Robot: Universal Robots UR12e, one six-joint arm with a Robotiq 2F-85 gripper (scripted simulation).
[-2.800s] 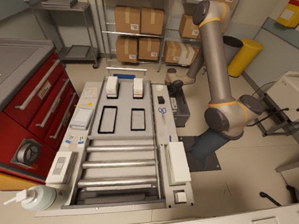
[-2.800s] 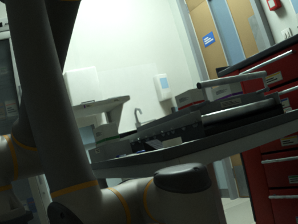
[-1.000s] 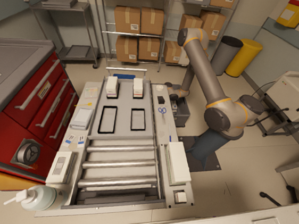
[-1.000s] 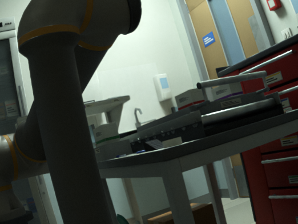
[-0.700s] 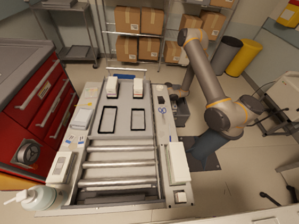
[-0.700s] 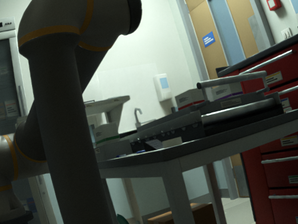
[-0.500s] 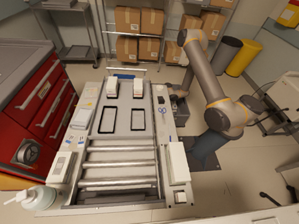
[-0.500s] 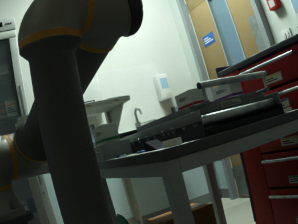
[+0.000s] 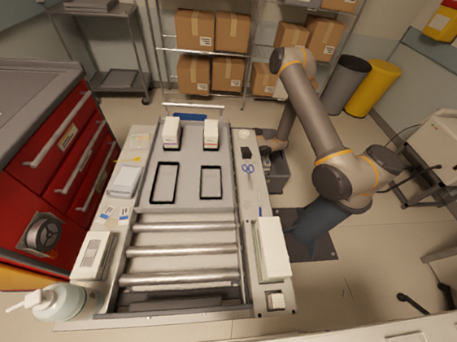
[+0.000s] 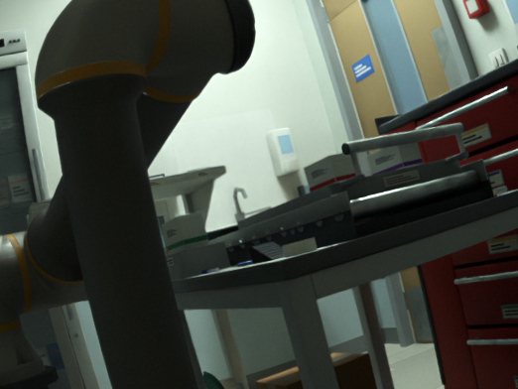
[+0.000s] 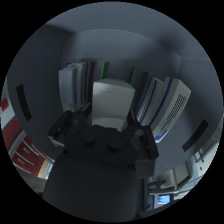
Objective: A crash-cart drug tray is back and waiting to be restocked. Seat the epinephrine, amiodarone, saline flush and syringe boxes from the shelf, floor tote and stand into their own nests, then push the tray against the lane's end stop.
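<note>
Two white boxes, one purple-banded [image 9: 170, 132] and one red-banded [image 9: 210, 134], sit in the far nests of the grey tray [image 9: 189, 169], while its two near black-rimmed nests [image 9: 164, 182] are empty. Beside the table, down in the grey floor tote [image 9: 278, 171], my gripper [image 11: 109, 115] is open around a white box, which stands upright between a blue-striped box [image 11: 165, 101] and a pale pack [image 11: 72, 85]. The side camera shows only my wrist at the tote.
The tote walls [image 11: 122, 45] close in around my fingers. The table's right rail carries scissors [image 9: 247, 170], a small black cube [image 9: 245, 152] and a large white box [image 9: 274, 245]. Rollers [image 9: 182, 248] fill the near lane. A red cart [image 9: 40, 157] stands on the left.
</note>
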